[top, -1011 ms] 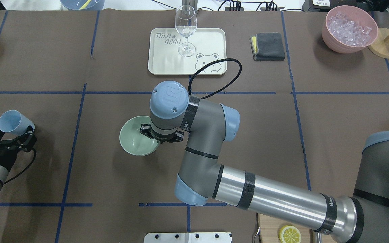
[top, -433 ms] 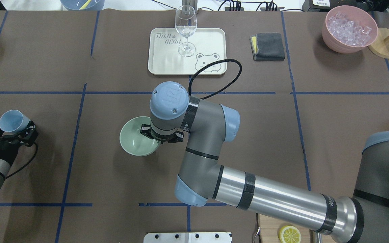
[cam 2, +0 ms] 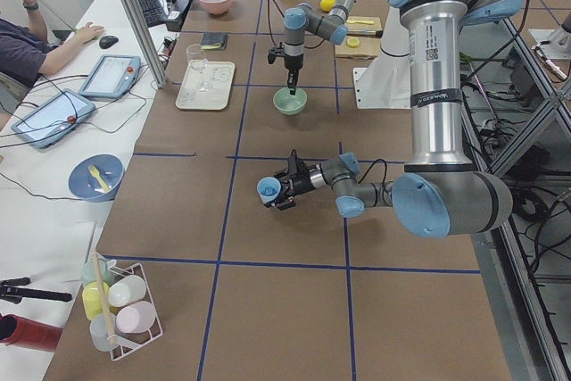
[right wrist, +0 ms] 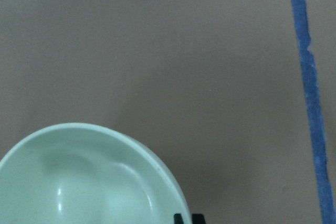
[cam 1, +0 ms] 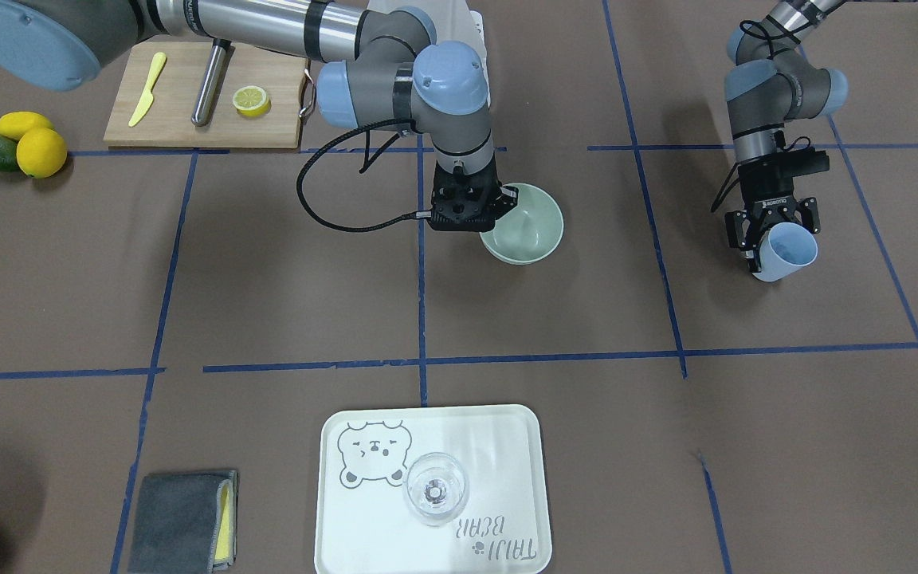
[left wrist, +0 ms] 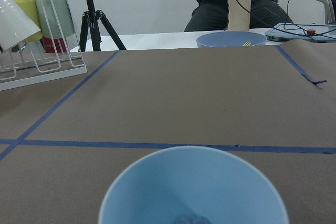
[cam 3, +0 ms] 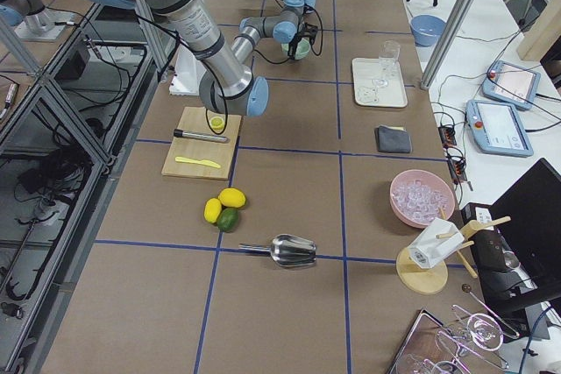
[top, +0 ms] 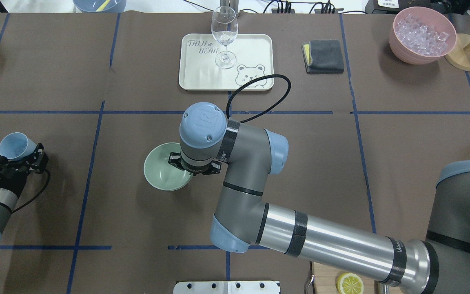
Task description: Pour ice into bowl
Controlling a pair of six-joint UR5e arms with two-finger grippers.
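Exterior front-facing: right claw [cam 1: 484, 222] pinches the rim of the round matte bowl [cam 1: 531, 231]; left claw [cam 1: 774, 239] is closing on a smooth blue cup [cam 1: 786, 253], its mouth facing up.

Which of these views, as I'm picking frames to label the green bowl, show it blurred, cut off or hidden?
Right wrist view: the bowl is soft and cut off by the bottom edge. Overhead view: sharp, but the right arm's wrist covers part of it. Front-facing view: sharp, evenly lit, nearly all of it visible. Left wrist view: it is out of frame; only the blue cup shows, blurred close up.
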